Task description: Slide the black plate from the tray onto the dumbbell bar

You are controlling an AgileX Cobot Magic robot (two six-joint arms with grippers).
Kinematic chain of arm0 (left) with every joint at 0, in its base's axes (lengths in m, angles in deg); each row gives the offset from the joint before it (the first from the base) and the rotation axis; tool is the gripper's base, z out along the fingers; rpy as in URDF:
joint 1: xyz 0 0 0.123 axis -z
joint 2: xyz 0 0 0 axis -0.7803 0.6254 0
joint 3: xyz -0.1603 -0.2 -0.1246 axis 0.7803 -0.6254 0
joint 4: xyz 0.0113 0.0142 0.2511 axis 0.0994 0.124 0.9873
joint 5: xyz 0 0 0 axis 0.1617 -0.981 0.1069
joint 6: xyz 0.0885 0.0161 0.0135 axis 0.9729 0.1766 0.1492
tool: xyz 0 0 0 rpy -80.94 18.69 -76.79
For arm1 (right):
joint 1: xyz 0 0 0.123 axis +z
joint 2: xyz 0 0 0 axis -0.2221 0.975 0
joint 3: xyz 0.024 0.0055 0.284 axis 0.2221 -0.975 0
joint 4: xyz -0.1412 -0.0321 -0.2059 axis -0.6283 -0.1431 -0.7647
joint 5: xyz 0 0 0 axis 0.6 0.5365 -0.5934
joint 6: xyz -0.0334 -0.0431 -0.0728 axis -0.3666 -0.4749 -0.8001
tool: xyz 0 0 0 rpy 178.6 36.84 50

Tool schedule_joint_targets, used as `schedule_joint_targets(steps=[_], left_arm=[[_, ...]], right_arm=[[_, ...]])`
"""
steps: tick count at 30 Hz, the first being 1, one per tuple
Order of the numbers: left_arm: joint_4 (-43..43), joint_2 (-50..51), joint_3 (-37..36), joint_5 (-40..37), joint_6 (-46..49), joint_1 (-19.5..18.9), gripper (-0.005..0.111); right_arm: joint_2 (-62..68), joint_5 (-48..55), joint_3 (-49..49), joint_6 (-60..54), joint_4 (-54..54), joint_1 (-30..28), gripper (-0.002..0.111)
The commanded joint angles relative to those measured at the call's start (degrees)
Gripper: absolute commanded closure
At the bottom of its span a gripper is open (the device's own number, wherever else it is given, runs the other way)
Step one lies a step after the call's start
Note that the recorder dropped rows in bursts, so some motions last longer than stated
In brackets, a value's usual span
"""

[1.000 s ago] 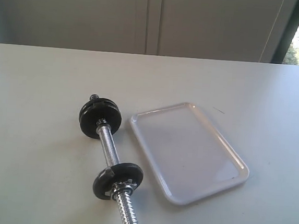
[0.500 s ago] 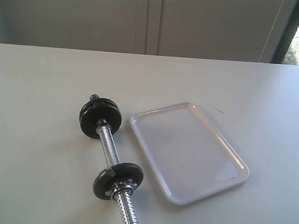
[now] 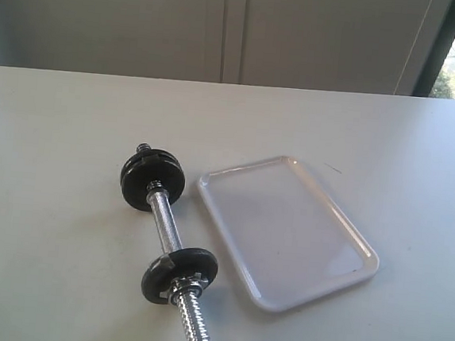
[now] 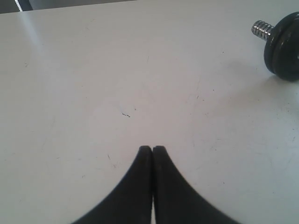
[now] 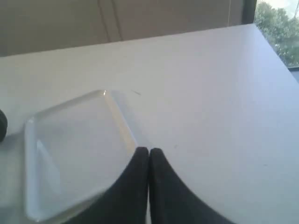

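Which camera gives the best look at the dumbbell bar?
The exterior view: the dumbbell bar lies nearly whole, chrome rod with two black discs, only one threaded end cut off. The left wrist view catches just a threaded tip and part of one disc. The right wrist view shows only a dark sliver at its edge.

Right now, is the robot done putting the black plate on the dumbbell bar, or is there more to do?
It looks finished. Done: the white tray holds nothing, and the dumbbell bar carries the far black plates and the near black plate. In hand: nothing; the left gripper and right gripper are both shut and empty, away from the bar. Left: no loose plate shows, so probably nothing.
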Motion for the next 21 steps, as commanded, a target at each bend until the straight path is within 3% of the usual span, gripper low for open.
schedule_joint_targets(steps=[1,8,12,21], left_arm=[[0.1,-0.3,-0.1,0.2,0.0,0.4,0.107],[0.1,-0.3,-0.1,0.2,0.0,0.4,0.107],[0.1,-0.3,-0.1,0.2,0.0,0.4,0.107],[0.1,-0.3,-0.1,0.2,0.0,0.3,0.107]], right_arm=[[-5.2,-6.8,-6.9,0.7,-0.5,-6.6,0.108],[-8.8,-18.4,-16.7,0.6,-2.4,-9.8,0.108],[-8.8,-19.8,-21.2,0.6,-2.2,-9.8,0.108],[-8.8,-21.9,-21.7,0.6,-2.2,-9.8,0.108]])
